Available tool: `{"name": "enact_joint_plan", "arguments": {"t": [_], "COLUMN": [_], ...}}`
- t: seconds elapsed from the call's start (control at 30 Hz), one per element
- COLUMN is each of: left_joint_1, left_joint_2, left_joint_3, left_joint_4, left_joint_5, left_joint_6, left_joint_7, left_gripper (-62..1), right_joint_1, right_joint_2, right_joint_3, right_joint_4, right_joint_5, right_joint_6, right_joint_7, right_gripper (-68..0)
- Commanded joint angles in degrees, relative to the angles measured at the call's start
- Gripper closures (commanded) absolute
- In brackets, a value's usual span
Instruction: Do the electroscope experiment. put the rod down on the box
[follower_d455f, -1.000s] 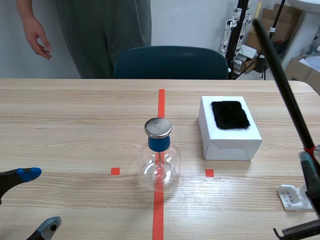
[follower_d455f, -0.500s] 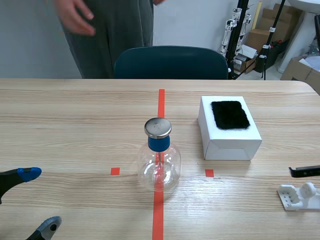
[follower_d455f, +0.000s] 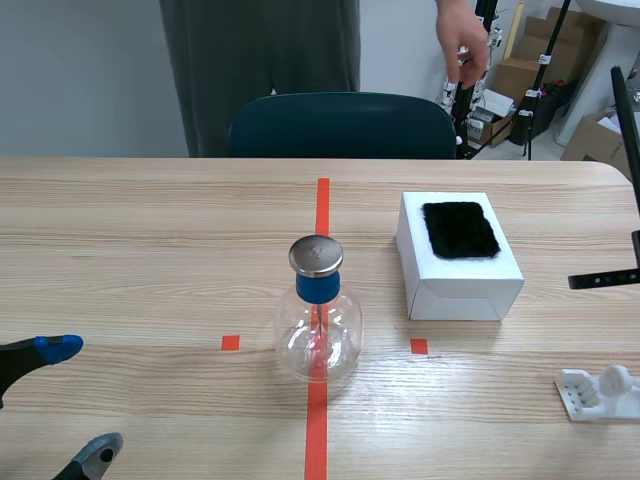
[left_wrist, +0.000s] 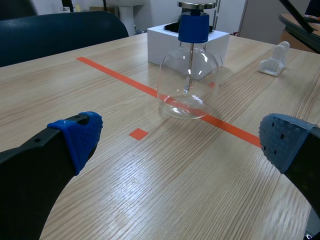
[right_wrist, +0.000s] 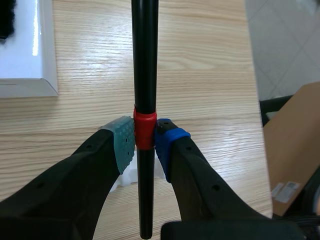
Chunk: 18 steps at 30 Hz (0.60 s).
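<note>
Wood-grain tabletop (follower_d455f: 150, 230), white box (follower_d455f: 460, 280) on it | my right tool (right_wrist: 145, 142) is gripping the black rod (right_wrist: 145, 60) at its red band (right_wrist: 145, 131), beside the box | rod is seeming stiff, light, smooth, likely slippery; band is giving grip | left tool (left_wrist: 182, 140) is hanging open.

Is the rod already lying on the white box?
No, the right claw grips the rod at its red band, clear of the white box.

The left gripper (left_wrist: 180, 145) showed thick, curved black fingers (left_wrist: 30, 180) with dotted blue pads (left_wrist: 80, 135). The right gripper (right_wrist: 145, 142) matched, but wore one grey-green pad (right_wrist: 125, 142), one blue.
</note>
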Motion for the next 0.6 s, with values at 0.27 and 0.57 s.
{"name": "enact_joint_plan", "arguments": {"t": [0.27, 0.57], "left_joint_1": [-0.2, -0.2], "left_joint_2": [-0.2, -0.2], "left_joint_3": [0.0, 0.0], "left_joint_4": [0.8, 0.8], "left_joint_5": [-0.6, -0.6], "left_joint_6": [-0.1, -0.1], "left_joint_7": [-0.8, -0.8], "left_gripper": [-62.3, -62.3], "right_joint_1": [7.1, 14.9], "right_joint_2": [0.7, 1.2], "right_joint_3": [0.4, -0.5], "right_joint_4": [-9.0, -17.8], "right_joint_5": [4.3, 4.1], "right_joint_6": [-0.1, 8.0], "right_joint_7": [0.6, -2.6], "right_gripper": [-2.2, -2.2]}}
